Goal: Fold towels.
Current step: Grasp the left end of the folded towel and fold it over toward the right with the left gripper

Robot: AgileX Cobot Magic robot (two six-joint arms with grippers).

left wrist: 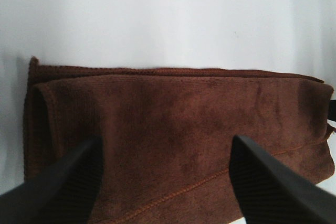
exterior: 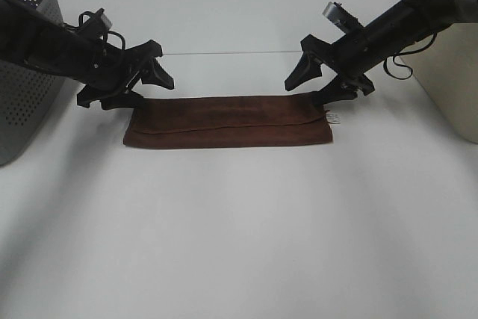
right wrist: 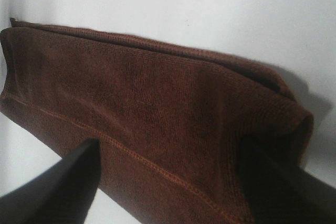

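Currently the towel (exterior: 228,121) lies flat on the white table (exterior: 239,244), a little behind the middle of it. It is folded to a long narrow band that runs from left to right. It is dark reddish-brown and fuzzy, and a stitched edge runs along its length. A small white tag (exterior: 334,117) sticks out at its right end.

The left gripper (exterior: 155,93) is at the left end of the band, near the far corner. Its jaws are spread wide and they pinch nothing. In the left wrist view its two black fingers (left wrist: 63,182) stand well apart, with the cloth between them. Whether a fingertip touches the cloth, I cannot tell.

The right gripper (exterior: 302,93) is at the right end, also by the far corner, and it is spread wide in the same way. In the right wrist view the folded end of the cloth shows between its fingers (right wrist: 58,187).

A grey basket with holes (exterior: 22,95) stands at the left edge of the table, and a beige box (exterior: 455,87) at the right edge.
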